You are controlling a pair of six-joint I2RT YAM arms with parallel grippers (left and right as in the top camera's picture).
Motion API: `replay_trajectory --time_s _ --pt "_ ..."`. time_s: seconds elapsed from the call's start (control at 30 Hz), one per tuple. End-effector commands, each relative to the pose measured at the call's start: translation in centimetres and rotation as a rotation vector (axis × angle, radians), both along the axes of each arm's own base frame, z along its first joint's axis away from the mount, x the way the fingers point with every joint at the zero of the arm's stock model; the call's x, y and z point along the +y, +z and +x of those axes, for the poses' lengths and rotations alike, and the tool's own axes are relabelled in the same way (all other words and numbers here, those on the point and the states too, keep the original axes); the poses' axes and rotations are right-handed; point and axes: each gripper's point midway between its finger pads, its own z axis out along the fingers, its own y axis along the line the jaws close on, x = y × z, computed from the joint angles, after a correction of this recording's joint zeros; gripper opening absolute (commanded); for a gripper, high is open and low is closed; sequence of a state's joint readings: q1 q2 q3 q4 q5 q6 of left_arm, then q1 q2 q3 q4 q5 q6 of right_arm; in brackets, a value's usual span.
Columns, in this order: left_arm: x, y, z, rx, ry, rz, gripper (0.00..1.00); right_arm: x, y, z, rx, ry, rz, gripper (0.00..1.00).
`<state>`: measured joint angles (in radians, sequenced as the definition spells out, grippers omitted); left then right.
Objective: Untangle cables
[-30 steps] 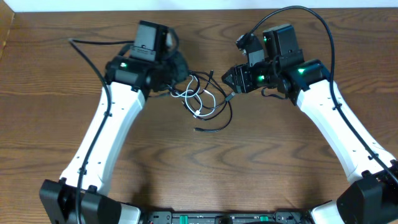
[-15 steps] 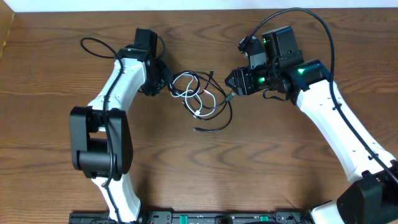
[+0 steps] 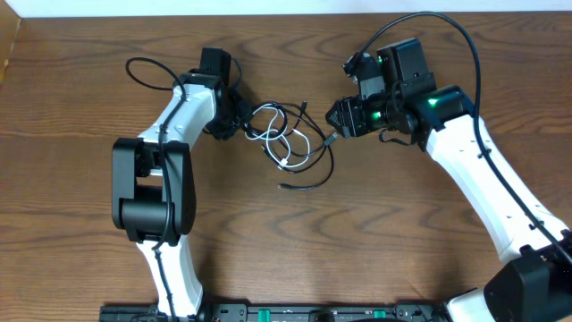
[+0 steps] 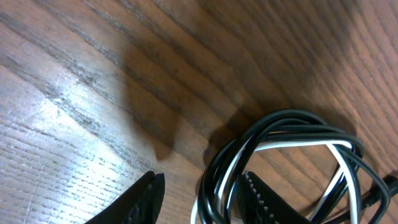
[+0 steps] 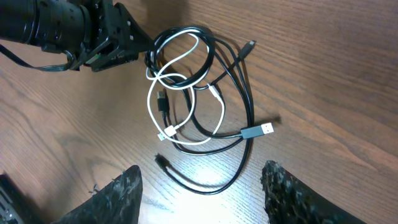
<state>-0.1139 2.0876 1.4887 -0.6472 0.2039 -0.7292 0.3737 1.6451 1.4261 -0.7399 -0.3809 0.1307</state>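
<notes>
Wooden table [image 3: 402,250] holds cables [image 3: 290,148] sprawled upper-left to lower-right.

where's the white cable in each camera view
overhead: white cable mid-table, slightly above centre
left wrist: white cable lower centre, arcing right
right wrist: white cable centre, in loops
shared landmark: the black cable wound with it, in all three
</notes>
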Motion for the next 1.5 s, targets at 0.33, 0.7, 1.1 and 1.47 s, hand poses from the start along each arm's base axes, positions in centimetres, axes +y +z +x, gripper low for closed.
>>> replay_trajectory --time_s 0.33,0.7,1.1,1.47 --pt "-1.0 -3.3 -1.5 0.086 -0.011 0.016 0.31 -0.4 -0.2 0.2 0.015 -0.02 -0.008 0.59" --pt "-3.2 2.3 0.0 -0.113 -0.316 -0.053 0.07 -0.4 -0.2 0.2 0.012 -0.014 -0.011 0.6" --pt "-12.1 22.2 -5.2 -0.701 -0.958 -0.225 0.07 2.6 3.0 0.2 -0.053 0.098 0.169 0.59" --pt "-13.9 23.8 -7.5 -0.705 -0.998 -0.373 0.08 -1.2 3.9 -0.2 -0.018 -0.048 0.116 0.61"
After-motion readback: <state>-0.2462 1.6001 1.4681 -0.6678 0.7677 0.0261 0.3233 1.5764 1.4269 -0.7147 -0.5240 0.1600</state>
